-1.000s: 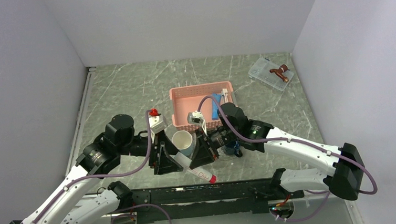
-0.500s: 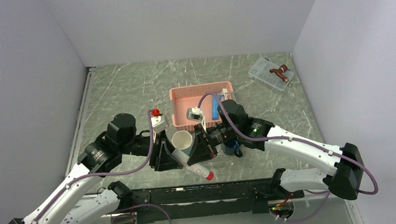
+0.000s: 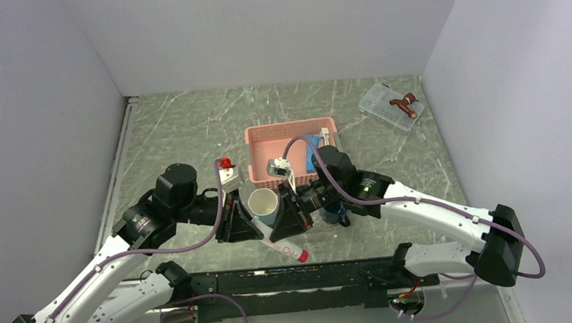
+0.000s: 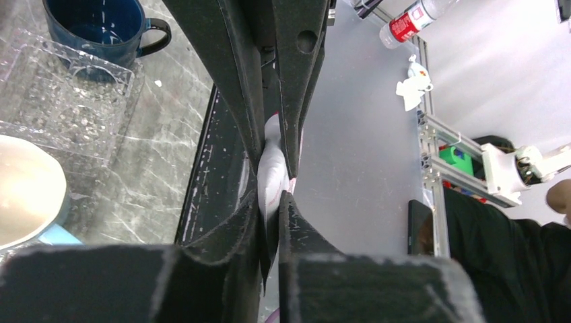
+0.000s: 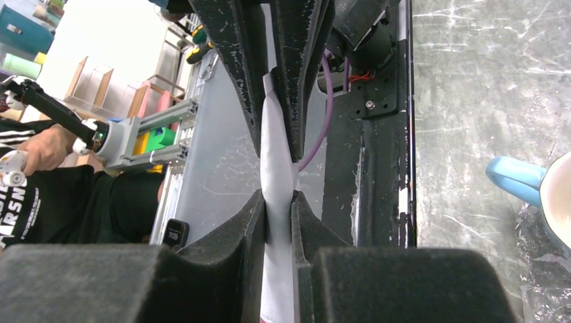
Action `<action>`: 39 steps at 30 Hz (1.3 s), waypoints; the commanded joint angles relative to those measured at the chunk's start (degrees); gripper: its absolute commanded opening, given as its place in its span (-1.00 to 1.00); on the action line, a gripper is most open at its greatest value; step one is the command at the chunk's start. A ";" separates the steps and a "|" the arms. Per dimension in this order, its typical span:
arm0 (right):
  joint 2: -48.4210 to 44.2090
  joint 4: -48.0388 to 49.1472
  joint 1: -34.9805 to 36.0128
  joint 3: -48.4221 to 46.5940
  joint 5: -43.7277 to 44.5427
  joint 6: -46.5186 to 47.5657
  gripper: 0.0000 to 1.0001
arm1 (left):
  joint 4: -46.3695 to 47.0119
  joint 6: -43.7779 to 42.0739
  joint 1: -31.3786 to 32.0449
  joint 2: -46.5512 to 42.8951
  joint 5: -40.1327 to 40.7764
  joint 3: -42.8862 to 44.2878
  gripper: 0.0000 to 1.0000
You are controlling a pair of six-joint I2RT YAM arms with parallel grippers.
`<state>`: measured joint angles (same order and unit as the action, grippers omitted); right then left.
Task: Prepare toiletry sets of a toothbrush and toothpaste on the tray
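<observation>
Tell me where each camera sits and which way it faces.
Top: above and behind the bases, looking down on the table; left arm and right arm show.
Left wrist: on the left arm, facing past the near edge into the room; left fingers pinch a white tube, mug beside.
Right wrist: facing likewise off the near edge; right fingers pinch it, cup beside.
Shared: both wrist views show the tube and the other arm's fingers.

The overhead camera looks down from behind the arm bases, at frame bottom, across the whole table (image 3: 189,130); the two wrist cameras sit tight in, facing the near edge — all three share the white tube (image 3: 285,245) and the cream mug (image 3: 263,203).
</observation>
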<state>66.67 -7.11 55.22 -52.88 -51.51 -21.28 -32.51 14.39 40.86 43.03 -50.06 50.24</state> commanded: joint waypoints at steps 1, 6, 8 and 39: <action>0.20 2.40 0.25 -2.68 0.67 1.18 -0.64 | 2.16 -0.41 0.22 -0.09 -2.13 1.22 -0.89; -0.20 -1.62 0.27 -3.56 2.74 3.17 -0.30 | 3.43 0.56 0.19 -0.53 -1.80 1.13 -1.00; -1.92 -4.88 0.28 -4.25 5.91 4.82 -0.06 | 2.80 0.29 0.21 -0.59 -1.27 1.65 -1.00; -18.12 -36.57 0.26 -2.95 77.42 -6.21 0.29 | -19.06 -0.26 13.78 20.51 39.65 29.83 -1.00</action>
<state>49.47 -41.25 55.33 -56.90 18.20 -24.69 -48.93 13.23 50.57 59.61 -23.00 74.70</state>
